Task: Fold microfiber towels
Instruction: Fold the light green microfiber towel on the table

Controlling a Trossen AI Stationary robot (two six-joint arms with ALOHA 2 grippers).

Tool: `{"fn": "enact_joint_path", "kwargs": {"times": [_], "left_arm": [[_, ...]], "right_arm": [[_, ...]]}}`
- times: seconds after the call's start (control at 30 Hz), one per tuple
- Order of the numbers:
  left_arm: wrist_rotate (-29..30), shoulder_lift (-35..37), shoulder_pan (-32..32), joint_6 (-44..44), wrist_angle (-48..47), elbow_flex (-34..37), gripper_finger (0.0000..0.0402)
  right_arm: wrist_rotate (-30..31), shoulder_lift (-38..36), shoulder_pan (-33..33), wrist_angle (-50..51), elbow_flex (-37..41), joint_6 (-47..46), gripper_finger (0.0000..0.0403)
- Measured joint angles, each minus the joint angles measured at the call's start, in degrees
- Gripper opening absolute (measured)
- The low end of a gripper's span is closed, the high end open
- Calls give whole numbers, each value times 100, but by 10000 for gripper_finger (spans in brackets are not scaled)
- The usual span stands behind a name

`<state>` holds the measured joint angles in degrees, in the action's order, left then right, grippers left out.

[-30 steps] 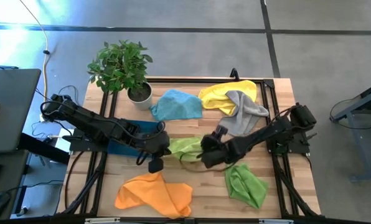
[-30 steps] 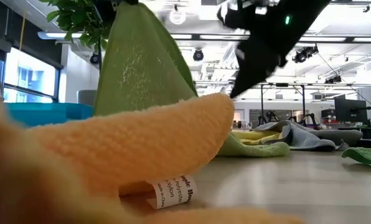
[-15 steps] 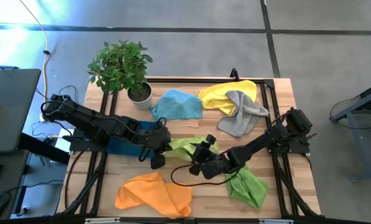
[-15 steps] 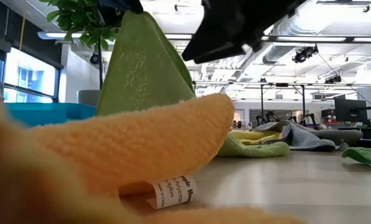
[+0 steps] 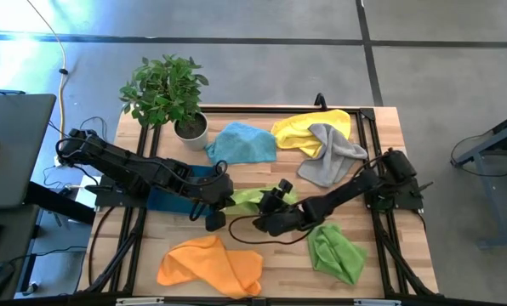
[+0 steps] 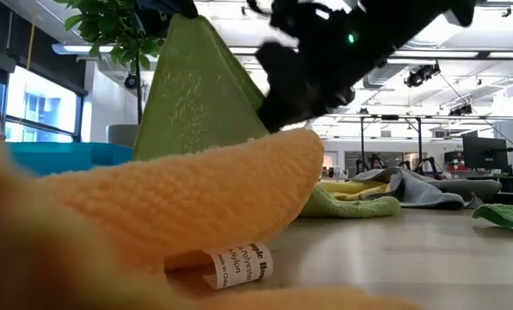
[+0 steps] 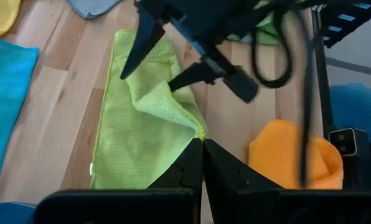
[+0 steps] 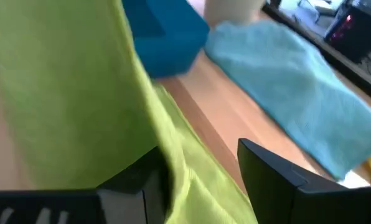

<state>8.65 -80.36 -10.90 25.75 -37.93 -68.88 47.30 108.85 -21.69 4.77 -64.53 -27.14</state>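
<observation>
Lifted towel [image 5: 252, 198]: lime green
Second lime towel [image 5: 336, 252]: lime green
Front towel [image 5: 209, 265]: orange
Rear towels: light blue [image 5: 241, 143], yellow [image 5: 309, 127], grey [image 5: 332, 155]
Tray [image 5: 181, 189]: dark teal
Table [image 5: 270, 255]: pale wood

My fingers [image 7: 202, 163] were pinched shut on the edge of the lime green towel [image 7: 139, 134], which hung lifted over the wooden table [image 7: 61, 93]. The other arm's gripper [image 7: 153, 59] stood spread at the towel's far fold. The orange towel [image 7: 297, 155] lay beside it, the light blue towel [image 7: 8, 99] opposite.
</observation>
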Motion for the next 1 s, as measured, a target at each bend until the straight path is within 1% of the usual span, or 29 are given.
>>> {"fn": "enact_joint_path", "kwargs": {"times": [0.07, 0.23, 0.37, 0.57, 0.7, 0.9, 1.0], "left_arm": [[-91, 0, 0, 1, -16, 0, 0], [-108, 0, 0, -41, -40, 0, 0], [-108, 0, 0, -45, -46, 0, 0], [-108, 0, 0, -45, -47, 0, 0], [-105, 0, 0, -45, -109, 0, 0], [-105, 0, 0, -43, -174, 0, 0], [-105, 0, 0, -42, -173, 0, 0]], "right_arm": [[-6, 43, 27, 402, 19, -274, 172], [-23, 80, 31, 1320, 22, -913, 172], [-27, 80, -16, 1757, 22, -1039, 172], [-260, 79, -28, 2140, 22, -1198, 168], [-391, 78, -50, 2286, 22, -1208, 152], [-431, 78, -127, 2503, 24, -1334, 120], [-541, 75, -133, 2501, 24, -1319, 94]]}}
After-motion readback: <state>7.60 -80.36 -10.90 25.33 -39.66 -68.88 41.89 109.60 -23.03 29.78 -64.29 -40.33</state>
